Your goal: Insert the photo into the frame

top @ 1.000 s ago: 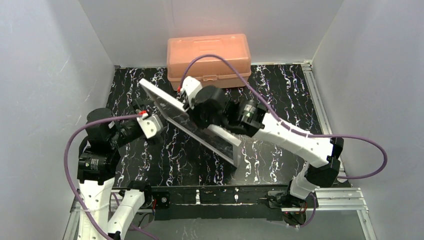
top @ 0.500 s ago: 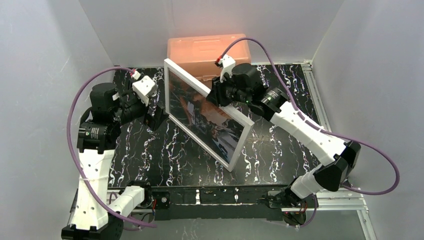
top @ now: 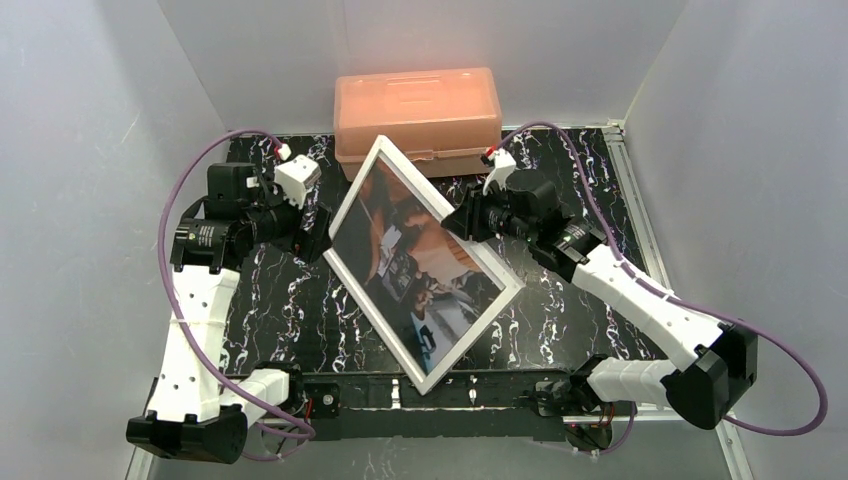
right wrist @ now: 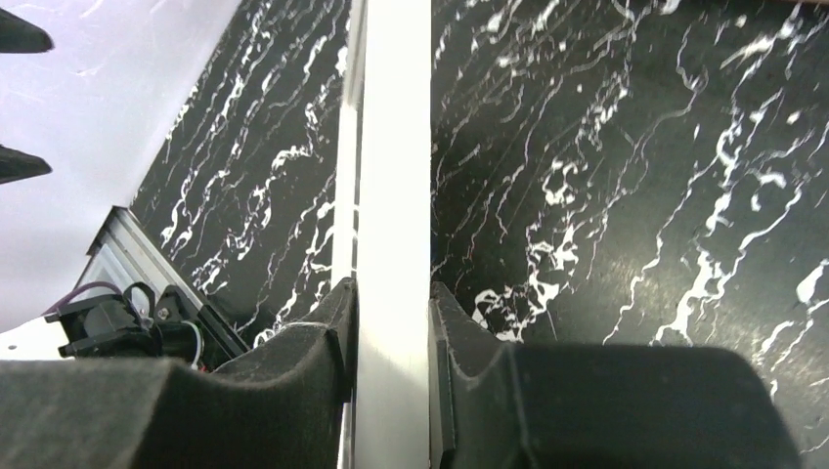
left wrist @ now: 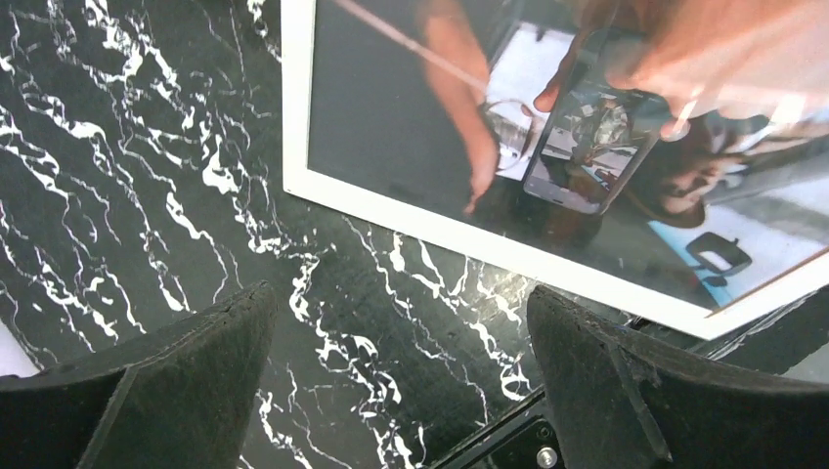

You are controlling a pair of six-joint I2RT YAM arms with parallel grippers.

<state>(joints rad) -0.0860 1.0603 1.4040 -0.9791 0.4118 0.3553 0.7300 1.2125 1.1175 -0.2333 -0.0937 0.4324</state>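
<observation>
a: any writing to read?
b: none i can make out. the photo shows a hand with a phone, but the screen is too blurred for words. the orange box at the back is too small to tell.
a: where's the photo?
b: inside the frame, face up, with white rails all round. the frame sits cornerwise over the table, one corner by the box and the opposite corner at the near edge.
a: right side?
b: my right pincer is partly closed, pinching the frame's far right rail between both fingers. the arm is bent sharply at the elbow, wrist pointing left.
a: left side?
b: my left pincer is spread wide and holds nothing. it hovers over the table just beside the frame's left corner. the arm runs up the left side, forearm bent in toward the right.
</observation>
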